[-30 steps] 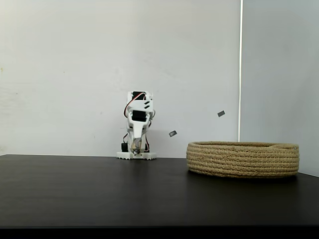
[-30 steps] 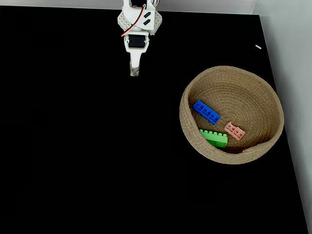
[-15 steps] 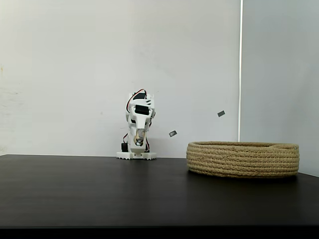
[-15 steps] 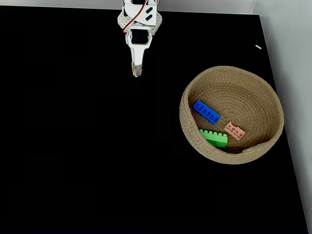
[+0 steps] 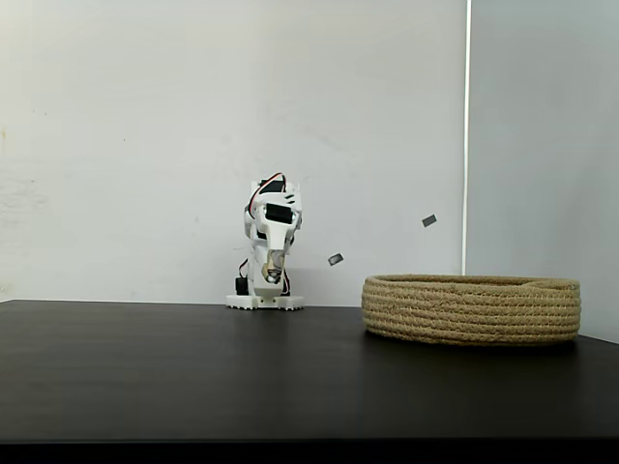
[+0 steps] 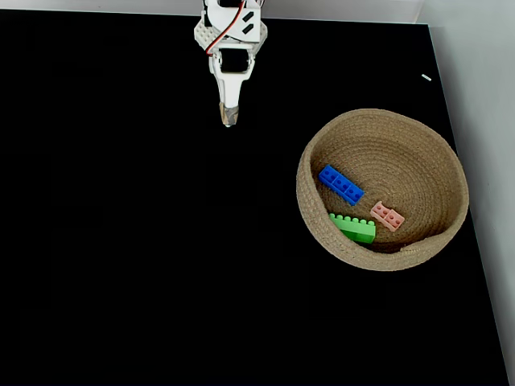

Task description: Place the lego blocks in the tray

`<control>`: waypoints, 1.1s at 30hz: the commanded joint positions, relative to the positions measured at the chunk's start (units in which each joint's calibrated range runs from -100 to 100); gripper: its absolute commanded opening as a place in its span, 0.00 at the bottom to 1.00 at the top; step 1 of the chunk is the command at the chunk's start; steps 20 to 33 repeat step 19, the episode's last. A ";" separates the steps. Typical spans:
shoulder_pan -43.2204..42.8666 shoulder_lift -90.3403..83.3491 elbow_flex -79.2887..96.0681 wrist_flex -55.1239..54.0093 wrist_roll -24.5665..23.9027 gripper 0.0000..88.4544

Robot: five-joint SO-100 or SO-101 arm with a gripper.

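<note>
presently: green brick [image 6: 352,227], blue brick [image 6: 340,184] and pink brick [image 6: 388,215] are all lying inside the tray [image 6: 322,241], so the job is looking complete. gripper [image 6: 228,119] is hanging folded near the arm's base, well apart, fingers pressed together, holding nothing.

Bench: matte black bench [image 5: 145,377], bare across its left part.
Wall: plain white wall [image 5: 145,145] behind, faintly scuffed.
Corner: thin vertical seam [image 5: 466,135] at right.
Marks: two small grey tags [image 5: 428,220] on the wall.
Light: even, soft.
</note>
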State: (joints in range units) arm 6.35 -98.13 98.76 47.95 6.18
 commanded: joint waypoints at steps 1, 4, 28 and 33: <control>-0.75 -0.58 0.51 0.32 0.29 0.00; -0.75 -0.58 0.51 0.32 0.29 0.00; -0.25 -0.58 0.51 0.41 -0.15 0.00; -0.25 -0.58 0.51 0.41 -0.15 0.00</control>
